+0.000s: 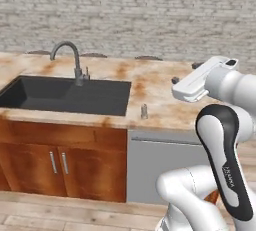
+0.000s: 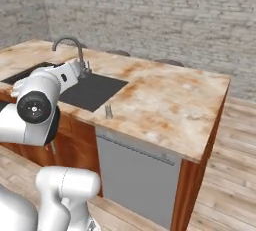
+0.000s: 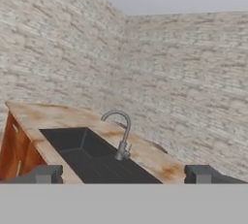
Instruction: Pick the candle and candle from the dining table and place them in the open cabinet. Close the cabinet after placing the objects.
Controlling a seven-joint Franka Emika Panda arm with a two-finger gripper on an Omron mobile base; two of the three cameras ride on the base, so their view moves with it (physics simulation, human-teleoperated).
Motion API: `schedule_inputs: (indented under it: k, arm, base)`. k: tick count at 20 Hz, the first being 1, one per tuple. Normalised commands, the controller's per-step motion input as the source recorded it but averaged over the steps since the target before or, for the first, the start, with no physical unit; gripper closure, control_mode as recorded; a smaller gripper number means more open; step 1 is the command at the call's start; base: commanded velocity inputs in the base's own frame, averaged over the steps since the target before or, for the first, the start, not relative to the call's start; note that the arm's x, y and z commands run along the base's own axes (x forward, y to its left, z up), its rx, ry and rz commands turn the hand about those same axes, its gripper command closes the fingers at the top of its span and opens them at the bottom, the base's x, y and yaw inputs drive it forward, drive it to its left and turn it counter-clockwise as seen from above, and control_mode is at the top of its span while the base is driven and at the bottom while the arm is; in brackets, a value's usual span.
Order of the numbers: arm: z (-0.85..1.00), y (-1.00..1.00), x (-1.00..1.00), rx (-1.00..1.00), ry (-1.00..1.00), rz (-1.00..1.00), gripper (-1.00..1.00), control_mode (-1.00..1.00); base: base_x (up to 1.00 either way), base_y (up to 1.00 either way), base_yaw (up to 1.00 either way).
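Note:
The short grey candle stands upright near the front edge of the dining table, just right of the dark sink; it is also in the right base view. My gripper hovers in front of the table, well right of and above this candle, pointing left. In the hand view the gripper is open, its fingertips far apart with nothing between them, facing the sink and faucet. The olive-yellow taper and the wall cabinet are out of view.
A curved grey faucet rises behind the sink. Below the top are wooden base cupboards and a grey dishwasher front. A brick wall runs behind, and the table's right end drops to wooden floor.

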Motion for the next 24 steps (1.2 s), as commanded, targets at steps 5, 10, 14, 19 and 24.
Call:
schedule_inputs:
  k: [5,10,14,19,24]
  arm:
    - [0.0,0.0,0.0,0.0,0.0,0.0,-1.0,1.0]
    - [0.0,0.0,0.0,0.0,0.0,0.0,-1.0,1.0]
    - [0.0,0.0,0.0,0.0,0.0,0.0,-1.0,1.0]
    - [0.0,0.0,0.0,0.0,0.0,0.0,-1.0,1.0]
    - [0.0,-0.04,0.23,0.0,0.05,0.03,-1.0,-1.0]
  base:
    - [0.85,0.43,-0.3]
    - [0.8,0.36,-0.22]
    - [0.53,0.07,-0.18]
    - [0.25,-0.07,-0.13]
    - [0.04,-0.02,-0.01]
